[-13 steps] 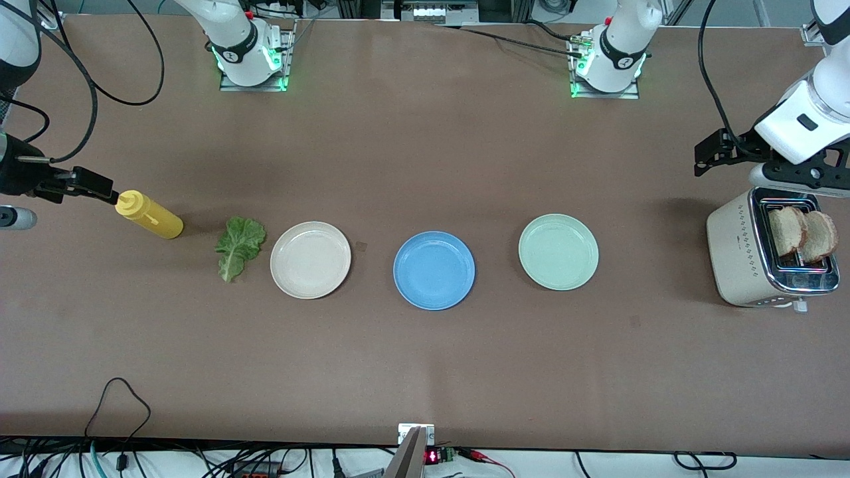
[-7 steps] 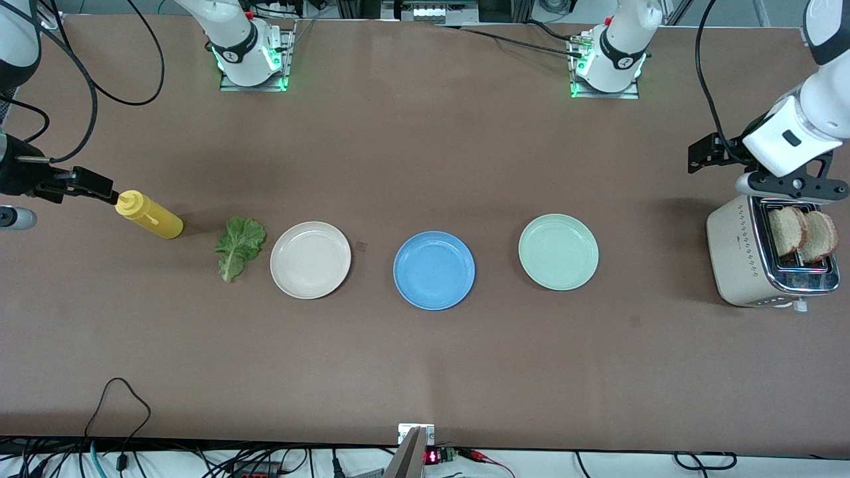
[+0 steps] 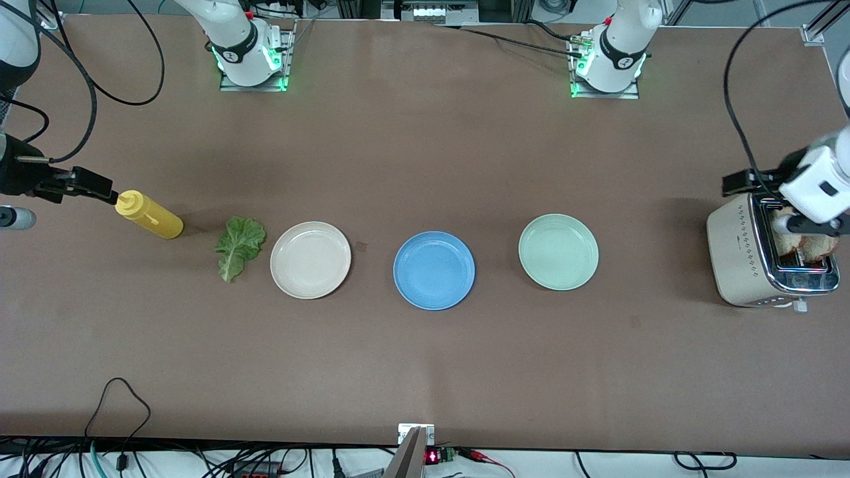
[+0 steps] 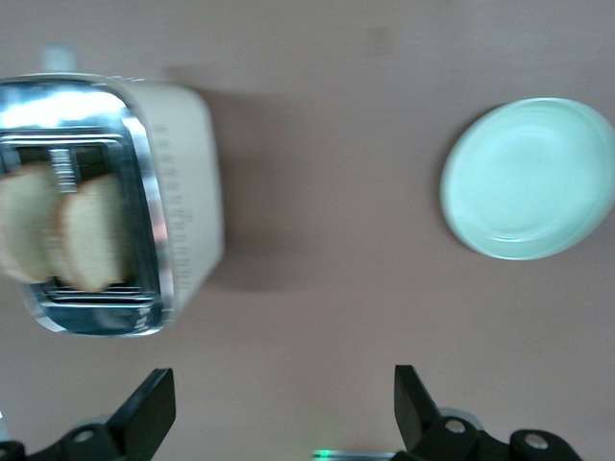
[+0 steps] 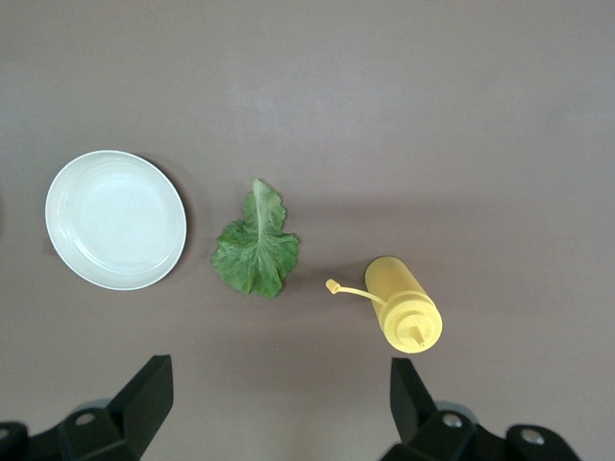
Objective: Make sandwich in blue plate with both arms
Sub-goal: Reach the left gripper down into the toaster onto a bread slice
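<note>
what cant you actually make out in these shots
- Bread slices in the toaster: front view, partly covered by the left arm's wrist; left wrist view shows them blurred.
- Left pincer: front view hides part of it under its own wrist; left wrist view cuts off all but the open fingertips.
- Right pincer: front view cuts the arm off at the edge by the yellow bottle.
</note>
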You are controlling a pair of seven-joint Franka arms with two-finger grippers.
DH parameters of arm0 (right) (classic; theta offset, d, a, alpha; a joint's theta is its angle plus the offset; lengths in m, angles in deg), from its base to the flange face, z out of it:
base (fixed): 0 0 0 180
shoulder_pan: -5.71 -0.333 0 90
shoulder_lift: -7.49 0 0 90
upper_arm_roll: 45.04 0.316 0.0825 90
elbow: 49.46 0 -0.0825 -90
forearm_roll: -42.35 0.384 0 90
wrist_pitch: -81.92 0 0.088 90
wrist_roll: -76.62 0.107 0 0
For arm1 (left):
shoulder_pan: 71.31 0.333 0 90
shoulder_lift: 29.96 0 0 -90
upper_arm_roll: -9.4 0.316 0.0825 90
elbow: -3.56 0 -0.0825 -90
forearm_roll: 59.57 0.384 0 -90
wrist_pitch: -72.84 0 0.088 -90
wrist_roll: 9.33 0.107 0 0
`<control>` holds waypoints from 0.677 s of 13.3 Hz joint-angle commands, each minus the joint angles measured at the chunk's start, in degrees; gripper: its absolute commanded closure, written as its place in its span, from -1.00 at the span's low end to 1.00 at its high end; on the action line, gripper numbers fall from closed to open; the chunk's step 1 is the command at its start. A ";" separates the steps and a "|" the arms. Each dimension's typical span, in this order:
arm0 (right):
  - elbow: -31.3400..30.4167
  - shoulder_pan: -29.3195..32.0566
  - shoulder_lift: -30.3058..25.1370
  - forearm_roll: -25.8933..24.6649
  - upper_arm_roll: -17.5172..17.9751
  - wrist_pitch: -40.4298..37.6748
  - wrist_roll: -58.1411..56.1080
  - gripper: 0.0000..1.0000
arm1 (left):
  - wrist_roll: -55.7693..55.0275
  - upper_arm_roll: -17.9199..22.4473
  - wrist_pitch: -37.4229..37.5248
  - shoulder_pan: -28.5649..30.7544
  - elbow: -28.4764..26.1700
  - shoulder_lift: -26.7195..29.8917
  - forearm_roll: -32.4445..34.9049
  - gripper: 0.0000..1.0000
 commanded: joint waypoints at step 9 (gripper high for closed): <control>-0.26 0.08 -0.43 0.28 0.07 -0.38 0.60 -1.00 | 20.69 -0.72 -18.63 15.16 -3.55 -7.43 4.08 -0.57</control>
